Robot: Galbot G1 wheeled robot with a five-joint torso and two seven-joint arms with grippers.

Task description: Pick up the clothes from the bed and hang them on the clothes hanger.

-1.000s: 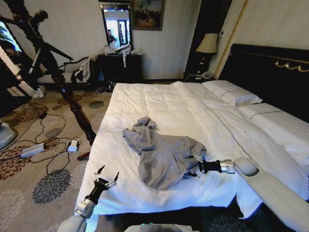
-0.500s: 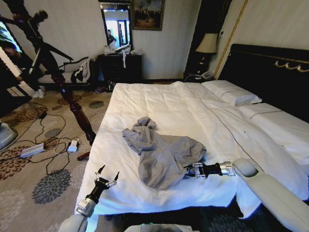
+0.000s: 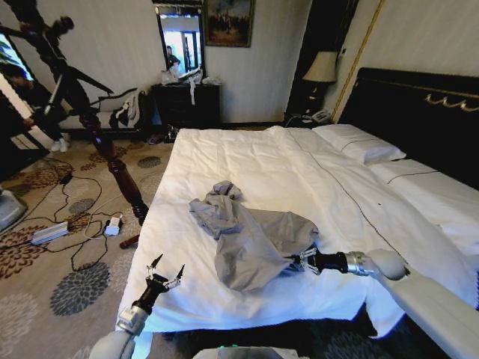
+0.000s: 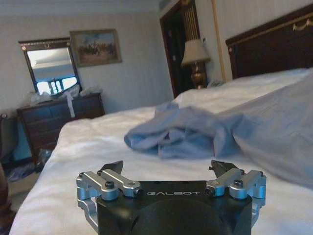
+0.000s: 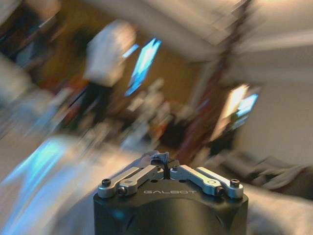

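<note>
The clothes, a crumpled grey-blue shirt [image 3: 251, 235], lie on the white duvet of the bed [image 3: 247, 161] near its foot. My right gripper [image 3: 303, 261] is at the shirt's right-hand edge, shut on a pinch of the fabric [image 5: 163, 158]. My left gripper [image 3: 163, 275] hovers open over the bed's front left corner, a short way left of the shirt. In the left wrist view its fingers [image 4: 111, 168] are spread wide, with the shirt [image 4: 195, 132] lying beyond them. The clothes hanger hangs on the coat stand at the left.
A dark reddish wooden coat stand [image 3: 112, 157] leans over the carpet left of the bed, with cables and a power strip [image 3: 112, 224] at its foot. Pillows [image 3: 359, 146] and the black headboard [image 3: 419, 112] are at the right. A dresser [image 3: 187, 101] stands at the back.
The right gripper's fingers, open at the shirt's edge a second ago, have shut on the fabric. The right arm has risen. The left arm has stayed put.
</note>
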